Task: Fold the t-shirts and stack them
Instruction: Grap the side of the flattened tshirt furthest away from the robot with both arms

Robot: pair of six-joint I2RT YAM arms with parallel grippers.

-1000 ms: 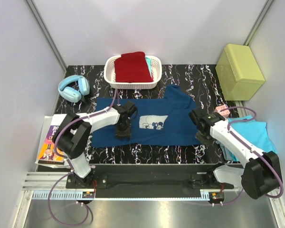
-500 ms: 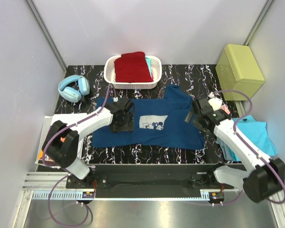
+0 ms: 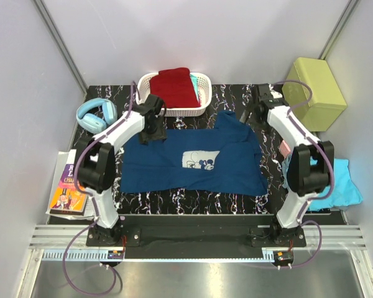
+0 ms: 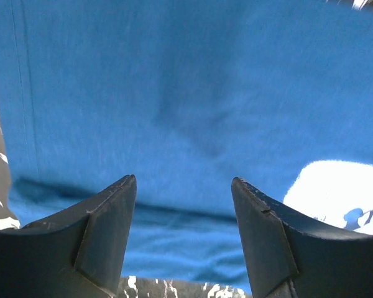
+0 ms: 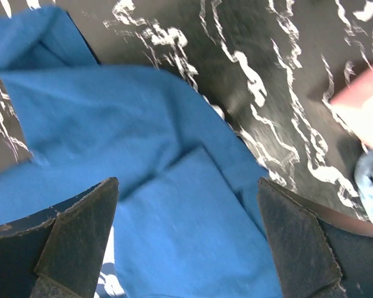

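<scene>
Left gripper [image 4: 184, 180]: jaws apart, nothing between them, poised over the upper left part of the navy t-shirt [image 3: 174, 171]. In the wrist view the white edge of the chest print [image 4: 342, 192] sits at lower right.

Right gripper [image 5: 188, 181]: jaws spread wide and empty, above the shirt's raised upper right corner, where the cloth lies creased and doubled over.

The navy t-shirt lies spread in the centre of the black marbled table [image 3: 236, 202], print up. A dark red t-shirt [image 3: 173, 87] lies folded in the white basket [image 3: 202, 79] at upper centre. A turquoise t-shirt [image 3: 342, 186] lies crumpled at the right edge.
</scene>
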